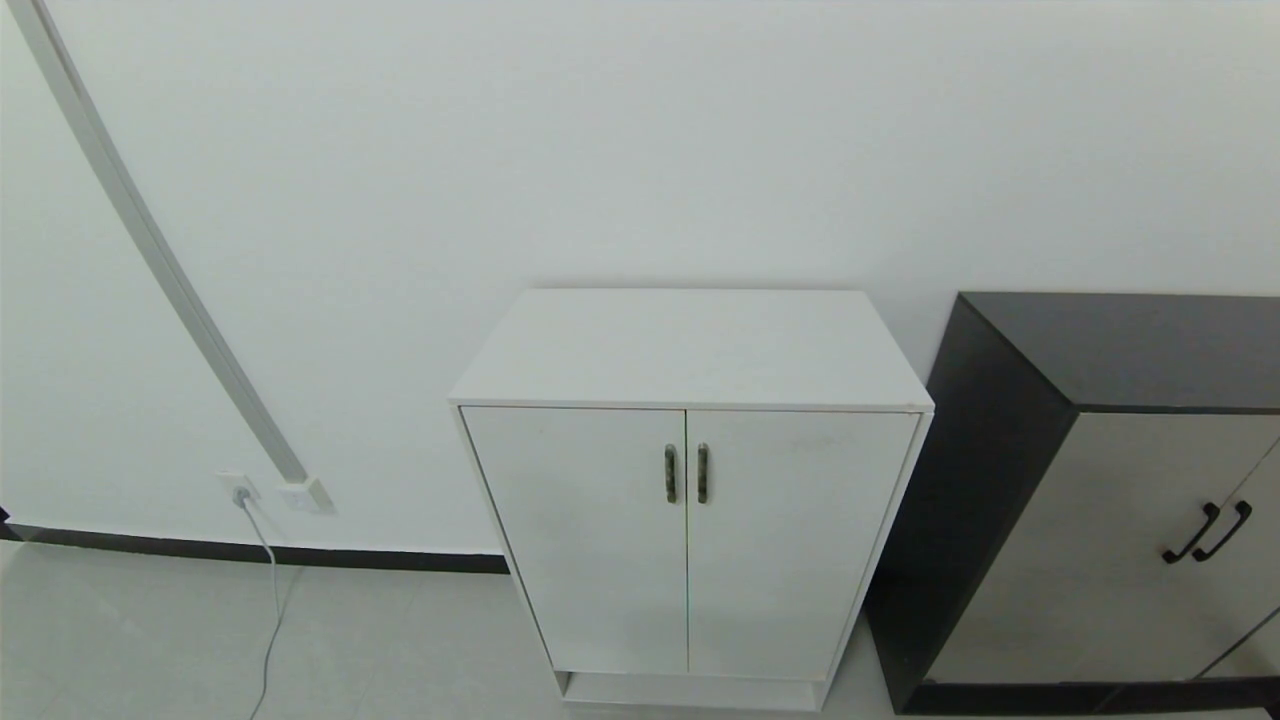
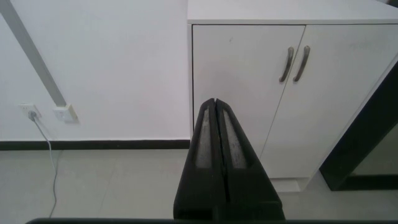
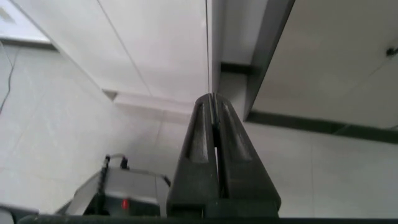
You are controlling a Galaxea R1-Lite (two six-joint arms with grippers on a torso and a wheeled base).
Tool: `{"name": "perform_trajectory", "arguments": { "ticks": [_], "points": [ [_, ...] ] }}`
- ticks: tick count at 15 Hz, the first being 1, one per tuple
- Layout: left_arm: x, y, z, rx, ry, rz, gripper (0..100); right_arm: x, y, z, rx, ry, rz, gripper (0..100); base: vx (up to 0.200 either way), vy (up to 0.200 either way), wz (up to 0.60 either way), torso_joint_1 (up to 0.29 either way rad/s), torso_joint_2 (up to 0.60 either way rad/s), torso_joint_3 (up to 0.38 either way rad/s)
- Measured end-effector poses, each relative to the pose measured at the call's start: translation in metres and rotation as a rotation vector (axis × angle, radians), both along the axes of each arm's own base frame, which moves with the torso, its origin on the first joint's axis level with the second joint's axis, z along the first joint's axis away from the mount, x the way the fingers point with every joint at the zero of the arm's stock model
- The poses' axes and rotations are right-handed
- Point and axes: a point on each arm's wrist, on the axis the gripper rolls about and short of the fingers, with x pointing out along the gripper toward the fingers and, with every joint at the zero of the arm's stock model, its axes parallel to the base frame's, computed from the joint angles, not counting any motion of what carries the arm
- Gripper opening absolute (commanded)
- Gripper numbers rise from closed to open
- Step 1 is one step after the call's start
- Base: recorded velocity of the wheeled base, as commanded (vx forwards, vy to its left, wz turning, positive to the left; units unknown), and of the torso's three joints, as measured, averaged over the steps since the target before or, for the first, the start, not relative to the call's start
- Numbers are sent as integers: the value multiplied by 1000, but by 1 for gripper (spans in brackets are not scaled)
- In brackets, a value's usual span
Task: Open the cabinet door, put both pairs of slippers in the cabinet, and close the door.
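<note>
Against the white wall, at the back edge of the grey tiled floor (image 1: pixel 400 640), stands the white two-door cabinet (image 1: pixel 690 350). Both doors are shut, left door (image 1: pixel 590 540) and right door (image 1: pixel 790 540) meeting at the centre seam. Two dark upright bar handles (image 1: pixel 671 473) sit side by side, one either side of that seam, near the doors' top edge.

Just beside it, on its right, stands a black cabinet with glossy grey doors (image 1: pixel 990 480), also shut.

Left claw (image 2: pixel 215 102): fingers pressed together, holding nothing, off the floor and facing the white cabinet's left door.

Right claw (image 3: pixel 213 98): fingers pressed together, holding nothing, low and aimed at the narrow gap between the two cabinets.

A white wall socket (image 1: pixel 238 490) sits left of the white cabinet, with a grey cable (image 1: pixel 272 600) trailing to the floor.
</note>
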Motion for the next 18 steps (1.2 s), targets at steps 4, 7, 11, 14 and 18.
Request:
{"name": "perform_trajectory", "arguments": {
  "ticks": [4,7,11,14,18],
  "points": [
    [0,0,0,0,0,-1,0,-8,-1,0,12,-56,13,0,0,0,0,0,0,0],
    [0,0,0,0,0,0,0,-10,-2,0,17,-85,17,0,0,0,0,0,0,0],
    [0,0,0,0,0,0,0,-12,-2,0,15,-108,78,0,0,0,0,0,0,0],
    [0,0,0,0,0,-2,0,-15,-3,-2,-2,-117,100,0,0,0,0,0,0,0],
    [0,0,0,0,0,0,0,-15,-3,-3,-8,-111,76,0,0,0,0,0,0,0]
  ]
}}
